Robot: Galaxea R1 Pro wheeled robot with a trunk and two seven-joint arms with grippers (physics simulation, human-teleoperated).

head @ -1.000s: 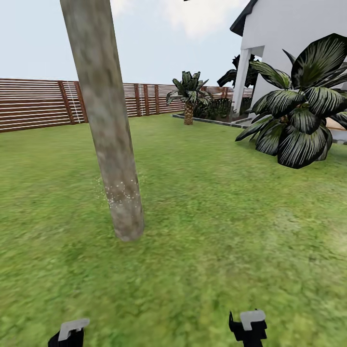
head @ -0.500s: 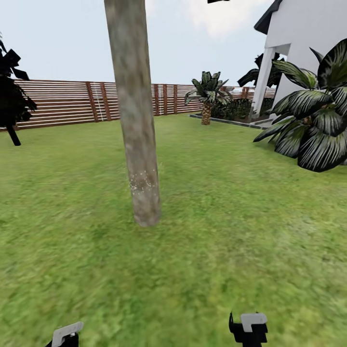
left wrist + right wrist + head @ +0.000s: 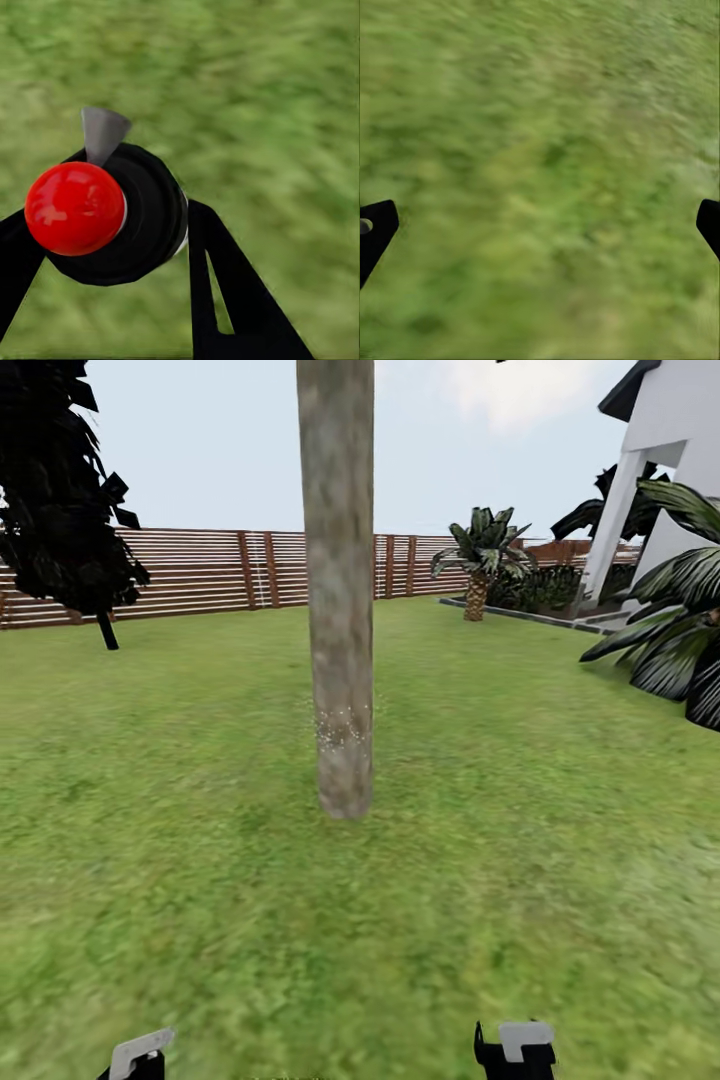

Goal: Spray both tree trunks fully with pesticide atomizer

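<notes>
A thick mottled grey-tan tree trunk (image 3: 338,610) rises from the grass (image 3: 400,920) straight ahead in the head view. A band of white pesticide specks (image 3: 341,726) clings to its lower part. In the left wrist view my left gripper (image 3: 120,262) is shut on the pesticide atomizer (image 3: 142,214), a black body with a red knob (image 3: 73,208) and a grey nozzle (image 3: 101,131), held over the grass. My right gripper (image 3: 540,225) is open over bare grass, its black fingertips (image 3: 376,225) at the picture's edges. Both wrists show at the head view's bottom edge.
A brown slat fence (image 3: 200,570) closes the lawn at the back. A black cypress-like tree (image 3: 60,500) stands at the left. A short palm (image 3: 480,560), a white house (image 3: 670,470) and a big-leafed shrub (image 3: 680,630) are at the right.
The head view has swung left: the trunk now sits mid-picture and upright, the black tree has come in at the left, and the shrub has slid to the right edge. The specks stay on the trunk.
</notes>
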